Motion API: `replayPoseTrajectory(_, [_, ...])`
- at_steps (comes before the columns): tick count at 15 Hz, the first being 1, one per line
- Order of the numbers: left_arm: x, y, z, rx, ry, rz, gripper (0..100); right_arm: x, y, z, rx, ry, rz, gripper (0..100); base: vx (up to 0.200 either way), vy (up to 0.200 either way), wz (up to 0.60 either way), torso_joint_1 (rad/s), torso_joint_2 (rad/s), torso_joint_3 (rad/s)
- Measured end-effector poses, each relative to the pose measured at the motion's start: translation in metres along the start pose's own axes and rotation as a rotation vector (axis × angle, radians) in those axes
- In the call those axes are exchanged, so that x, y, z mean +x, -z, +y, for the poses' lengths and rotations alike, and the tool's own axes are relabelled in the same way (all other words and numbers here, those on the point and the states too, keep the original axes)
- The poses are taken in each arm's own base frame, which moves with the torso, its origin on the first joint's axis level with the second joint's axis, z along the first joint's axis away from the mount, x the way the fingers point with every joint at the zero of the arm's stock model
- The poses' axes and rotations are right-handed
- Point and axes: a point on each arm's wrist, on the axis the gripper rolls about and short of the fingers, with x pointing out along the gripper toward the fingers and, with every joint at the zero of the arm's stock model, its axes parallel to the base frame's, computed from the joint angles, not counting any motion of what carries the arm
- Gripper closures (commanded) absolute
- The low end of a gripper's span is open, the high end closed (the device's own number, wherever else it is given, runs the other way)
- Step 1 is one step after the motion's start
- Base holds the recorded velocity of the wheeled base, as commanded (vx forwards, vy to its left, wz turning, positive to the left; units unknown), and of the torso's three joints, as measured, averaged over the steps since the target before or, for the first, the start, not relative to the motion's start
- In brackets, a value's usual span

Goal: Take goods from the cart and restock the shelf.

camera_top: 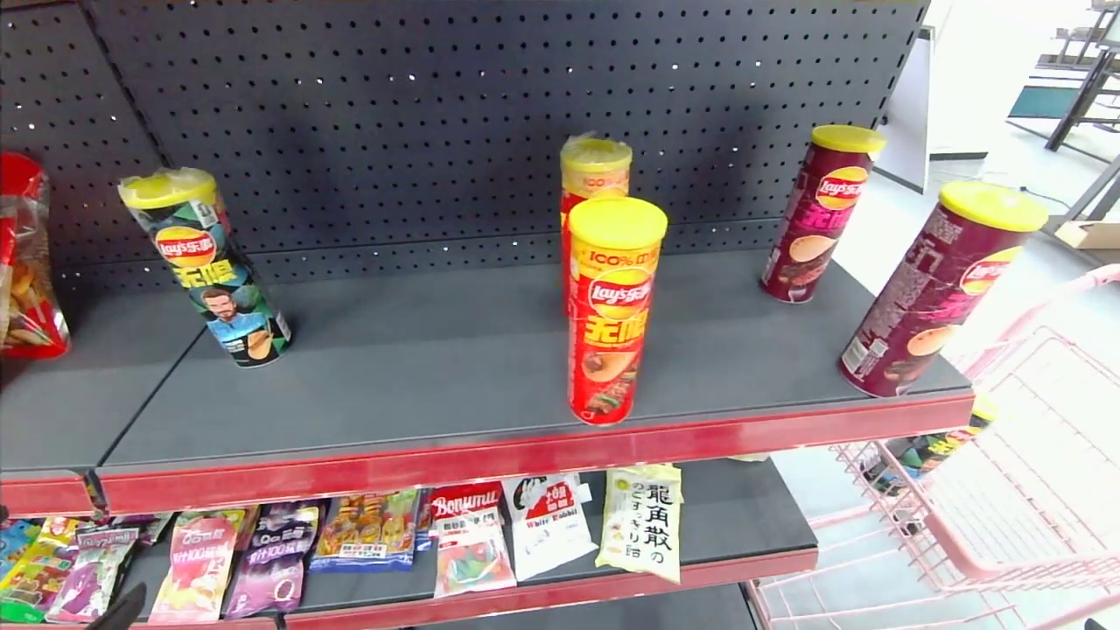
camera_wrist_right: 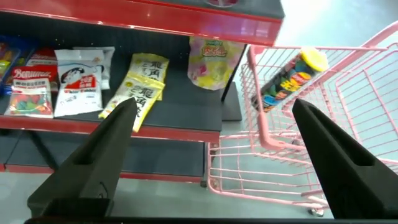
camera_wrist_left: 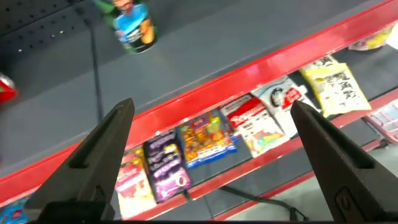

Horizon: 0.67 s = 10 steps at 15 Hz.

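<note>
Chip cans stand on the grey upper shelf: a black-green one at the left, two red ones in the middle, one behind the other, and two maroon ones at the right. The pink cart is at the lower right, and a dark multicoloured can lies in it. My left gripper hangs open and empty in front of the shelf's red edge, below the black-green can. My right gripper is open and empty, low down beside the cart.
The lower shelf holds several flat snack and candy bags. A red bag stands at the far left of the upper shelf. Wide gaps lie between the cans. A pegboard back wall closes the shelf.
</note>
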Motion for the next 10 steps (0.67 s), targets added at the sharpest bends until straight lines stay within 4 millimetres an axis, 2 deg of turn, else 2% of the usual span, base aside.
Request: replayPoseTrajectory(10, [-0.0009, 0.0011, 0.0000, 0.000, -0.005, -0.001, 0, 0.0001, 0.0042, 0.0007, -0.010, -0.008, 0.044, 0, 0.000, -0.200, 0.00, 0.003, 0.00, 0.002])
